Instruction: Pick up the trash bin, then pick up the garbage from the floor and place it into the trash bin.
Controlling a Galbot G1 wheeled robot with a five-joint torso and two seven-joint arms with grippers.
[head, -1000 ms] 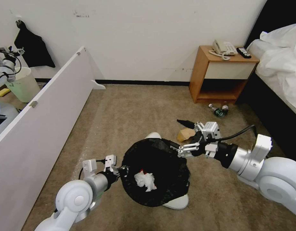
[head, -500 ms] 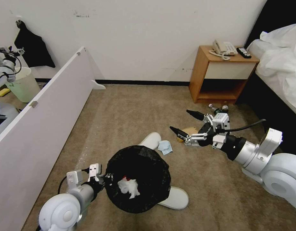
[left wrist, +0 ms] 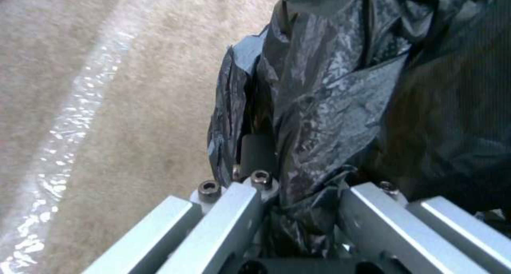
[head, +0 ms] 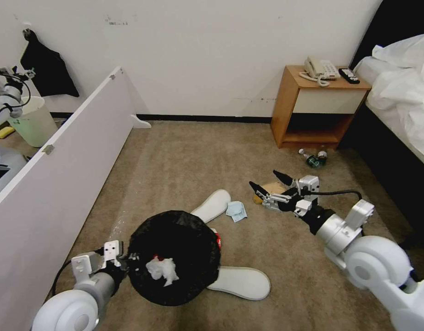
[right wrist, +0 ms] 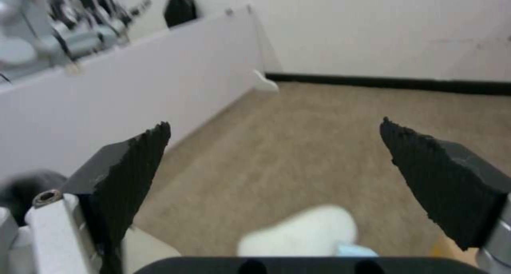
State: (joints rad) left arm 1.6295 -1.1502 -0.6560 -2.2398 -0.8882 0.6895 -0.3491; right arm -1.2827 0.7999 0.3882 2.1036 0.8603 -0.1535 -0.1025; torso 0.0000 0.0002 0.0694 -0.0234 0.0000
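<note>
The trash bin [head: 174, 257] is held at its bag-covered rim by the left gripper [head: 121, 263], clamped on the plastic, low near one slipper [head: 239, 283]. The right gripper [head: 269, 181], spread wide and empty, hangs over the cardboard piece [head: 270, 189]; it should be lowered squarely. The blue cloth [head: 236, 211] and bottles [head: 313, 157] lie close by.

- Right arm [head: 377, 262]: glossy white rounded joint shells, silver cylindrical wrist, black collar; black cable arcs from the wrist at 1 o'clock.
- Right gripper [head: 270, 180]: silver linkages, black serrated wedge fingertips [right wrist: 127, 162].
- Left gripper [left wrist: 298, 210]: brushed aluminium bars, black hex-socket screws.
</note>
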